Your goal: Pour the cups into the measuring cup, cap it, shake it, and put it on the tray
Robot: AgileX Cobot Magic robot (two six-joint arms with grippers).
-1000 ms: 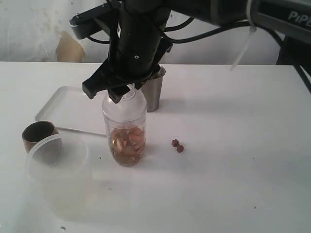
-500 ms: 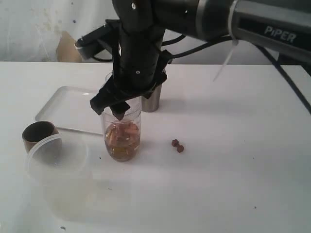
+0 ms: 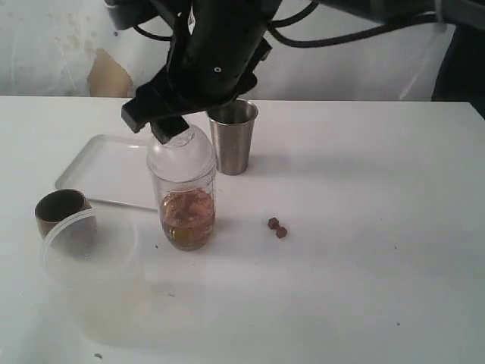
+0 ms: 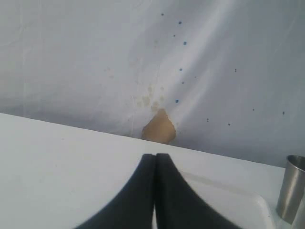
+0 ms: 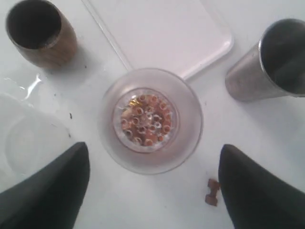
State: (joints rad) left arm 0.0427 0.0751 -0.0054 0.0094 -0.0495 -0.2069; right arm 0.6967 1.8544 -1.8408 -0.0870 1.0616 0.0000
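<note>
Released and spread wide, right gripper just over the capped measuring cup, centre-left, brown bits inside. Just behind, steel tumbler; leftward, tray, brown cup, cloudy tub; rightward, crumbs. Top of the lid masked by fingers in the exterior view, clear in the right wrist view. Only in its own view: left gripper, clenched, empty.

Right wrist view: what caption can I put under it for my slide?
Open right gripper above the capped measuring cup, with brown cup, steel tumbler and white tray around it.
</note>
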